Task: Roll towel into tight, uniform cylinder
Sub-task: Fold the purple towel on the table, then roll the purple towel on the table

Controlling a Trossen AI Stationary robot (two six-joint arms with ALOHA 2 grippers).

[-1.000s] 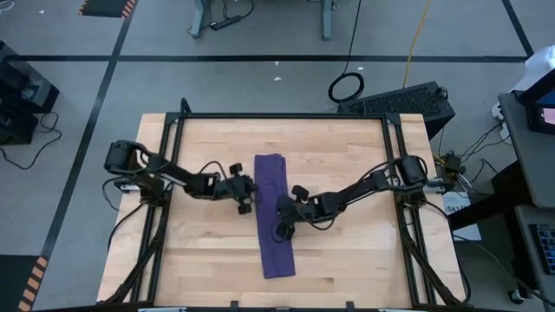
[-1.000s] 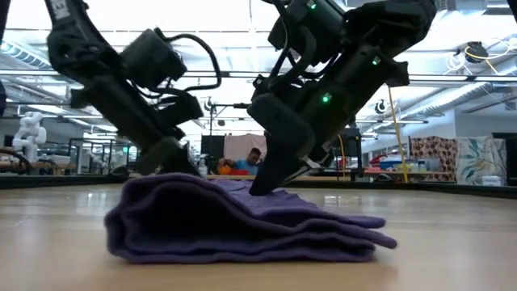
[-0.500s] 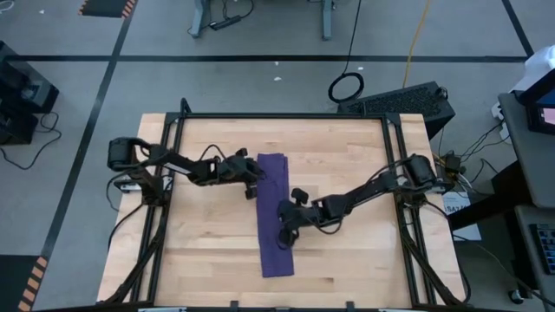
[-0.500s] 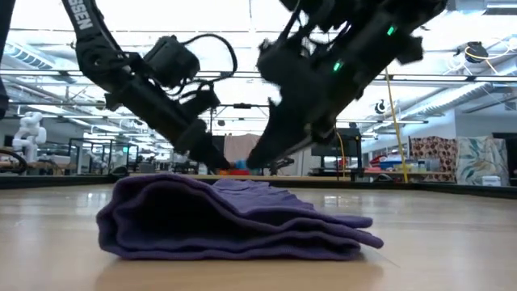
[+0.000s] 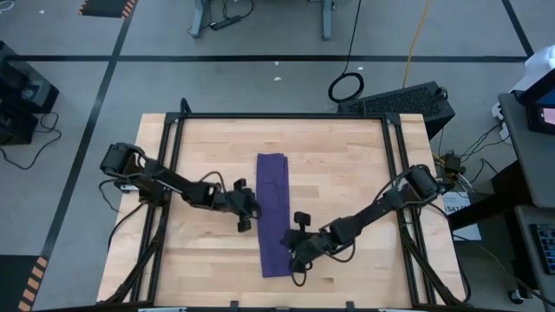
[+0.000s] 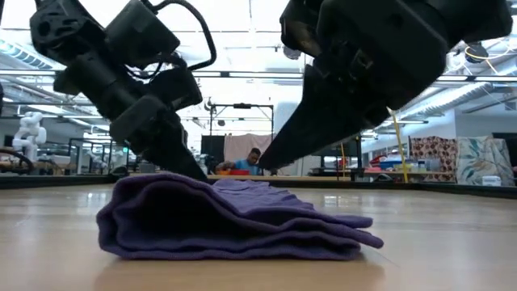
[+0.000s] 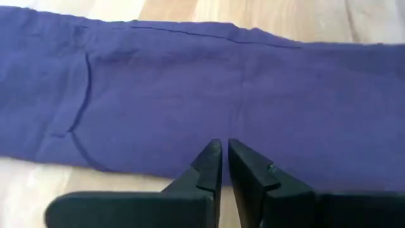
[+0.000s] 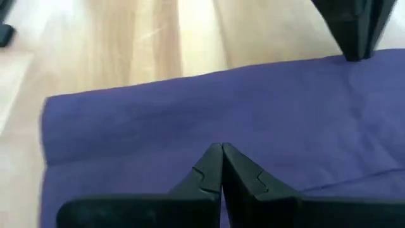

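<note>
Since a second ago both arms have shifted toward the near end of the towel (image 5: 275,213): right end effector (image 5: 295,251) has slid from the towel's middle down its right edge toward the near short end; left end effector (image 5: 246,209) went up to the towel's far left edge and is now back at mid-length on the left edge. Towel itself has moved slightly.

Towel: long folded purple strip, lying flat in the middle of the tabletop (image 5: 347,165), short ends far and near. Low view shows stacked folds, no roll started.

Left end effector: fingers nearly together, tips at the towel's left edge, nothing between them. Right end effector: fingers pressed together, tips resting on or just above the cloth close to the near end; can't tell contact for sure.

Step, my read: positioning before the first roll; zero cylinder yet.

Next move calls for: both end effectors at the same short end, pinch or tuck that edge across its full width, turn it over evenly. Uneven start will likely give a cone, not a cylinder.
</note>
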